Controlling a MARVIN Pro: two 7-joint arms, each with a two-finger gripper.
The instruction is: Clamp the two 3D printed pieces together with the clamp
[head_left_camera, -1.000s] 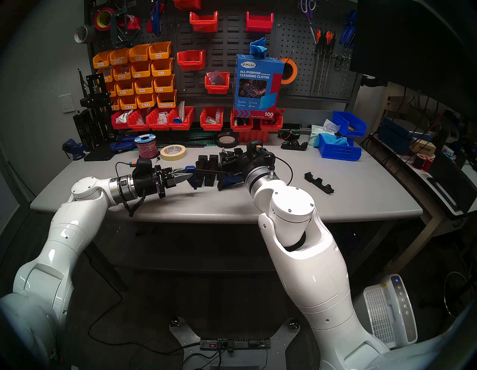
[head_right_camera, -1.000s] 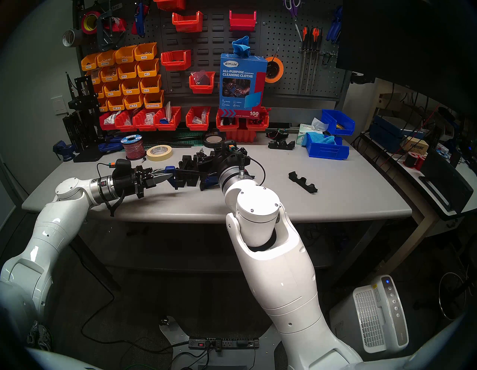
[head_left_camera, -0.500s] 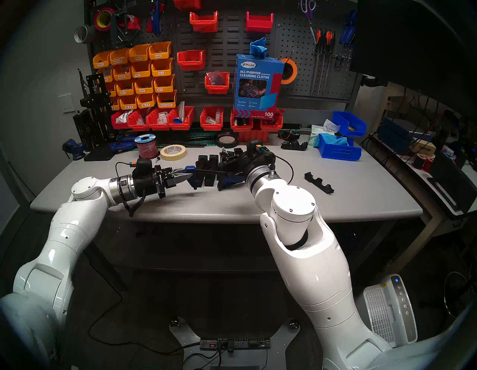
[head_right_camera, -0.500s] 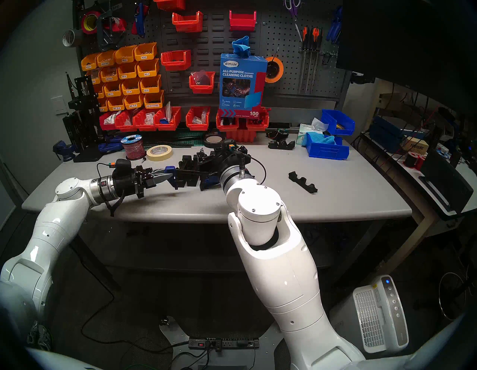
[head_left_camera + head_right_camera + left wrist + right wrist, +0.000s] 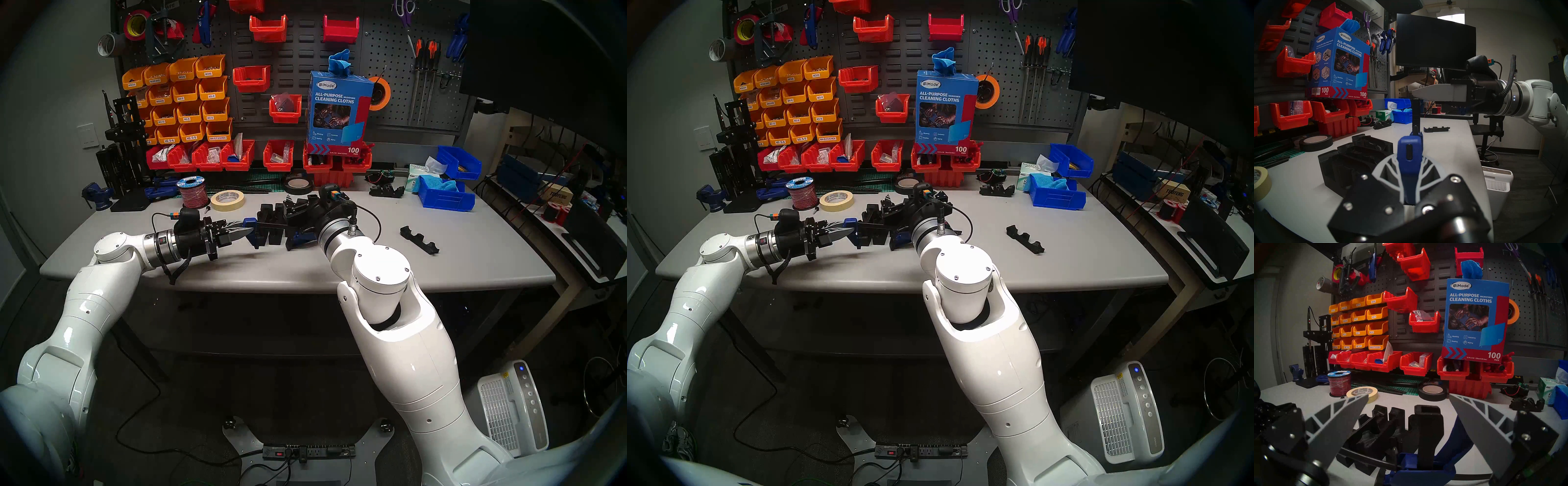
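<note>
A: Left gripper [image 5: 245, 232] is clenched on the blue end of the clamp [image 5: 1408, 153]. Clamp bar runs level across the front of the 2 printed pieces [image 5: 270, 220], which sit side by side on the bench [image 5: 339, 268], mid-bench, just behind the bar.

B: Right gripper [image 5: 1408, 414]?

A: Fingers [image 5: 1480, 429] spread wide, holding nothing. They sit either side of the black trigger handle [image 5: 1429, 428], not touching it from what I see.

B: Risks?

A: Judgement only: if the right fingers close off-centre they likely squeeze the handle crooked and twist the clamp in the left grip. The left hold is only on the far end piece, so it could slip or pivot.

B: And the pieces?

A: Can't tell if both blue jaws actually bracket the 2 pieces. If 1 jaw sits short, squeezing probably shoves a block sideways or tips it. Nothing else pins them down.
</note>
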